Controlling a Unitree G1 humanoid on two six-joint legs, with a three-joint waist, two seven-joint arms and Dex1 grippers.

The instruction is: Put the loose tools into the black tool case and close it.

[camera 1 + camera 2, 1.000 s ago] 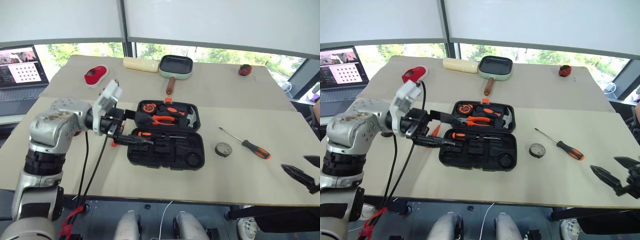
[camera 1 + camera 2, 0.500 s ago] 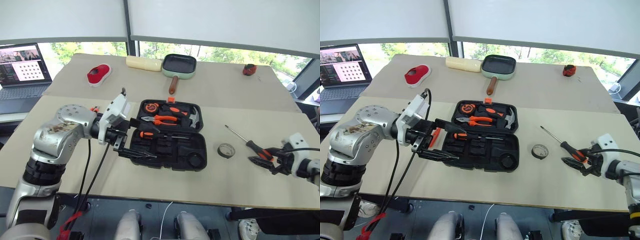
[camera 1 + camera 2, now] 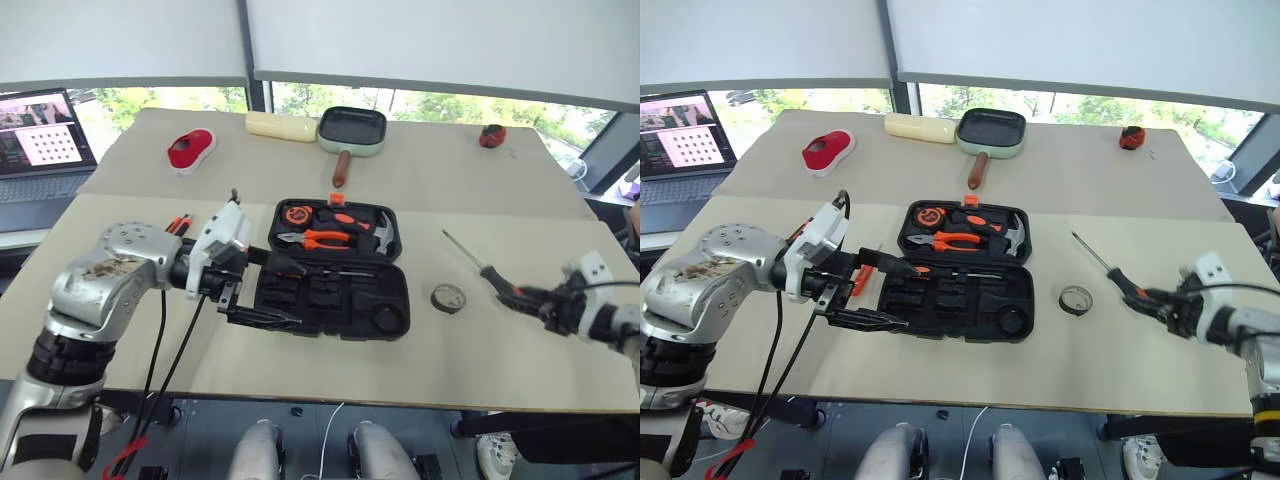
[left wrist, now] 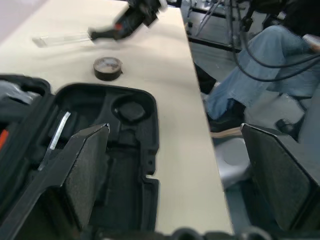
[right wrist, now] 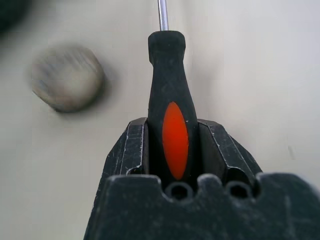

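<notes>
**Inspector:** Reporting a change on the right side. A second ago the right tool (image 5: 175, 145) stood spread and clear off the near right edge of the bench (image 3: 300, 365); it has since come in over the bench and now pinches the handle of the black-and-orange screwdriver (image 5: 167, 100), fingers on either flank of the grip. The shaft points away toward the far left.

**Clerk:** And the left side?

**Inspector:** The left tool (image 3: 262, 292) is spread wide, holding nothing, and hovers at the left edge of the black tool case (image 3: 335, 268), much as before.

**Clerk:** Consequence for the task?

**Inspector:** In my judgement the grasp is made, so the carry to the case is the step in hand. Whether the screwdriver has left the bench I cannot tell.

**Clerk:** Condition of the case?

**Inspector:** Open, lying flat at the middle of the bench. Black moulded plastic, rounded corners, an orange latch (image 3: 336, 199) at its far edge. The far half carries pliers (image 3: 322, 239), a hammer (image 3: 383, 232) and a round orange item on the left. The near half has one screwdriver seated along its far row; the remaining recesses, including a round one at the near right, look empty.

**Clerk:** Other loose items?

**Inspector:** The tape roll (image 3: 447, 297) lies on the bench between the case and the right tool, apart from both. An orange tool shows just behind the left tool, partly hidden; its type I cannot confirm.
</notes>
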